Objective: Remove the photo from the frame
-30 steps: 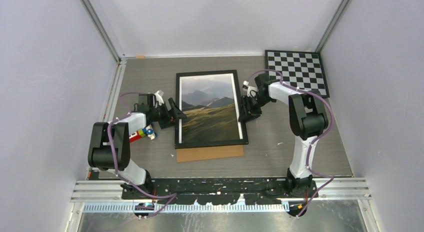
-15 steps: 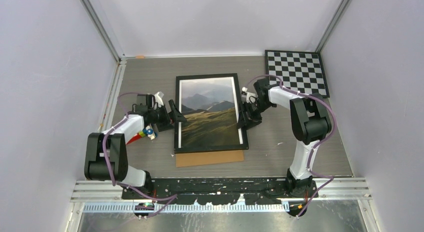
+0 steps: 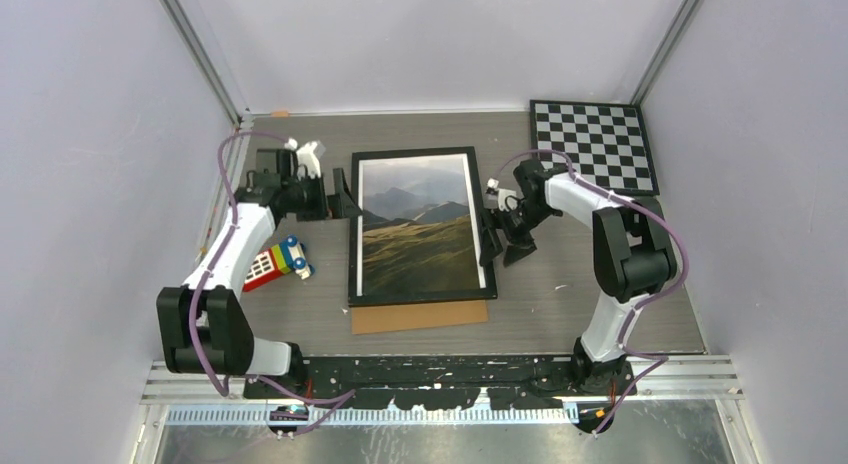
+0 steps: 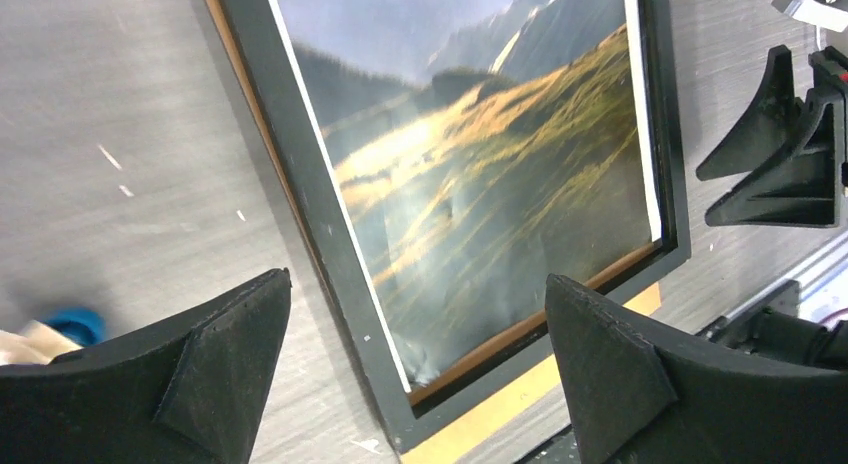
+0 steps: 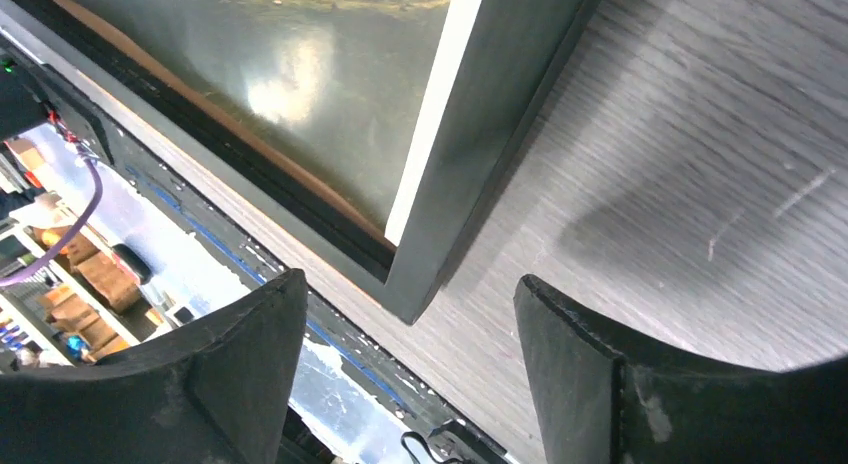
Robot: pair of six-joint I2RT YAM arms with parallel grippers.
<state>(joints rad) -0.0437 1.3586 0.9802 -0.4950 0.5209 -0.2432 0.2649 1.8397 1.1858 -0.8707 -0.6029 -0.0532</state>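
- A flat brown cardboard sheet (image 3: 420, 315) lies nearest, showing from under the frame's near edge.
- A small colourful plastic toy (image 3: 278, 262) sits left of the frame, apart from it.
- The thin black rectangular picture frame (image 3: 420, 298) lies face up on the grey wood-grain table (image 3: 560, 294), with the mountain-landscape photo (image 3: 420, 234) inside it.
- The right gripper (image 3: 503, 246) is just beside the frame's right edge, fingers spread wide, holding nothing.
- The left gripper (image 3: 343, 200) is by the frame's left edge, farther back, also spread and empty.
- A black-and-white checkered board (image 3: 595, 144) lies in the far right corner.
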